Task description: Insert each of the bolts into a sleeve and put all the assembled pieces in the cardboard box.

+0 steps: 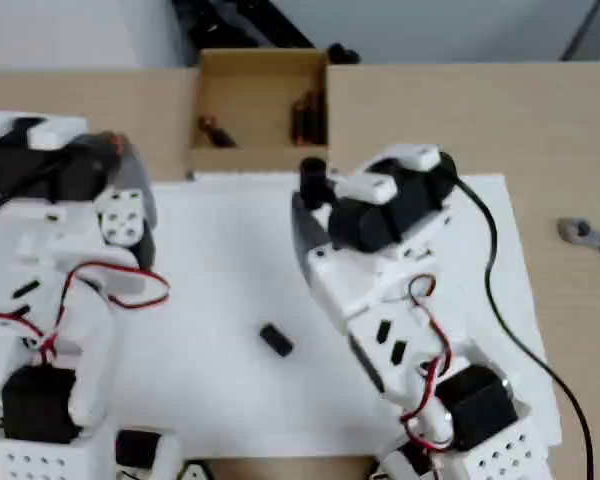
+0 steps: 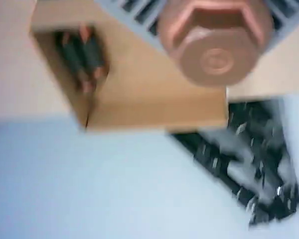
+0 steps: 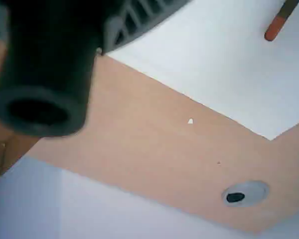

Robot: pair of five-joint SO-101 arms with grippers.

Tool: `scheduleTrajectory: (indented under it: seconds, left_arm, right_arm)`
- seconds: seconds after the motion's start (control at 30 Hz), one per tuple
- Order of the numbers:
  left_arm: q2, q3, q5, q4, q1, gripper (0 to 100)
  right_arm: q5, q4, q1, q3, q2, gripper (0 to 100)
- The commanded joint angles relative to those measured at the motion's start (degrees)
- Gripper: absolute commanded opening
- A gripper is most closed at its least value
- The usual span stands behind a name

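Before the cardboard box (image 1: 260,152), a loose sleeve (image 1: 276,339) lies on the white sheet (image 1: 220,270).

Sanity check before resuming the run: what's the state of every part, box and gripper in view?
Left gripper: shut on the bolt.
Right gripper: shut on the held sleeve.
Bolt: gripped, not in any sleeve.
Held sleeve: visible end empty.
Loose sleeve: lying on the mat, untouched.
Cardboard box: open, assembled pieces inside.
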Motion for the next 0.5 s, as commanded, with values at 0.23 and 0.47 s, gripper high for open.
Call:
scheduleTrajectory:
  seconds: [0.23, 0.47]
  left_arm:
    - [-0.26, -6.55, 1.93, -0.53, 8.35, 1]
    - [6.24, -10.42, 2.2, -0.44, 15.38, 1]
  right_arm:
    - [-0.88, -8.31, -0.04, 16.09, -15.78, 0.5]
    - [0.26, -8.57, -0.48, 25.85, -20.97, 0.5]
